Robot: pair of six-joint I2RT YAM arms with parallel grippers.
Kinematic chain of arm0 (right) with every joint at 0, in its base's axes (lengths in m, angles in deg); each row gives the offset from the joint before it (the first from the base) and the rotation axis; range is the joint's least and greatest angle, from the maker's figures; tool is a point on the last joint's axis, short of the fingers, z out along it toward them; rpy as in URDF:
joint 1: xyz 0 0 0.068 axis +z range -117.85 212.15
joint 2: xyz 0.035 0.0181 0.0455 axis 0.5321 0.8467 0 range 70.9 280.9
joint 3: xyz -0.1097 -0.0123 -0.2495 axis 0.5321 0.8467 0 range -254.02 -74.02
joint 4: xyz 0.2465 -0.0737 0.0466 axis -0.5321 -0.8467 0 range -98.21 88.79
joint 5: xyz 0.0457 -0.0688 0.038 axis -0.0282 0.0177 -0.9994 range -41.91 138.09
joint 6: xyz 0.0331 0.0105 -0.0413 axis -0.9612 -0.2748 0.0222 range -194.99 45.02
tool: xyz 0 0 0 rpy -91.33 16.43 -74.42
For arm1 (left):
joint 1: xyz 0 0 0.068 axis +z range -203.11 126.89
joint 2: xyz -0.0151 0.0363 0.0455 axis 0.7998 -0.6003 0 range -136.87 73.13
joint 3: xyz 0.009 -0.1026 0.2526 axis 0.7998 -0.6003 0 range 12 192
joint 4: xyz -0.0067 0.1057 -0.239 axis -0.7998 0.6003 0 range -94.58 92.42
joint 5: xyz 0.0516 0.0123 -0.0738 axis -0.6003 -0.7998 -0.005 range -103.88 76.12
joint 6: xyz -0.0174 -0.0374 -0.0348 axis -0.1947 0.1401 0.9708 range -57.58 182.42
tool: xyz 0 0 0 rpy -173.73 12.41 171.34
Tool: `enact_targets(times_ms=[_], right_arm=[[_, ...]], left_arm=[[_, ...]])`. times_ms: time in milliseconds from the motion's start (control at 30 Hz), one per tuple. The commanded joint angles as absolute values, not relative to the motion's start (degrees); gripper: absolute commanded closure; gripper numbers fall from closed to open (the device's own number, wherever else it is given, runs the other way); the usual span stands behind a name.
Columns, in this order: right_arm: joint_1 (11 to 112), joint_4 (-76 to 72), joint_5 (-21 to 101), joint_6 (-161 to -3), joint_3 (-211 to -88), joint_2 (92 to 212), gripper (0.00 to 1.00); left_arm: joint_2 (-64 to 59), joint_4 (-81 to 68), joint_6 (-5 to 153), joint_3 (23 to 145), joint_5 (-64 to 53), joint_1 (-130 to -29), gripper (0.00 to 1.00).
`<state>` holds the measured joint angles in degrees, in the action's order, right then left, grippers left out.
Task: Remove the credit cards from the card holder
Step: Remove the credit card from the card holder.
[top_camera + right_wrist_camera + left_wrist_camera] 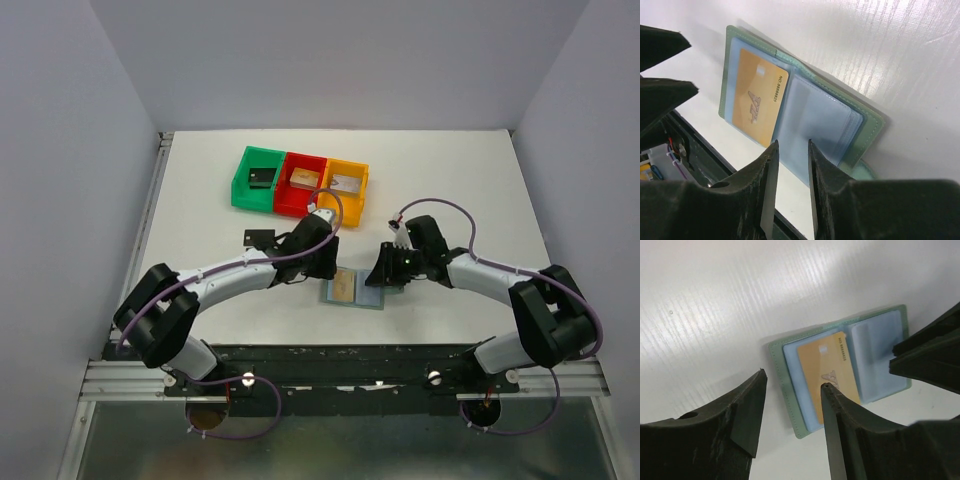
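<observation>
The card holder [357, 293] lies open and flat on the table between my two grippers, grey-green outside with pale blue pockets. A gold-tan credit card [345, 289] sits in its left pocket, also in the left wrist view [827, 367] and the right wrist view [757, 102]. My left gripper [794, 379] is open and empty, just above the holder's left edge [777, 375]. My right gripper [793, 142] hovers over the blue right-hand pockets [820, 120], jaws a narrow gap apart with nothing between them. A black card [250, 237] lies on the table beside my left arm.
Green [260, 178], red [302, 183] and orange [347, 185] bins stand in a row behind the holder, each with flat cards inside. The table's near edge and black rail [350, 355] run close in front of the holder.
</observation>
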<state>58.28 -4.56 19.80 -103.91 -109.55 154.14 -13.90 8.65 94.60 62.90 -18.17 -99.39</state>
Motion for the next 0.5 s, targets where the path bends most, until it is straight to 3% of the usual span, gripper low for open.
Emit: enact_targets(times_ms=[0, 467], right_arm=[[58.2, -5.0, 21.2, -103.4, -111.0, 153.2, 0.63], [63.9, -5.7, 19.3, -106.6, -115.9, 151.3, 0.57]], left_arm=[[-10.3, 3.3, 95.7, 61.1, -14.2, -99.4, 0.41], [-15.2, -1.2, 98.0, 58.5, -12.6, -99.4, 0.62]])
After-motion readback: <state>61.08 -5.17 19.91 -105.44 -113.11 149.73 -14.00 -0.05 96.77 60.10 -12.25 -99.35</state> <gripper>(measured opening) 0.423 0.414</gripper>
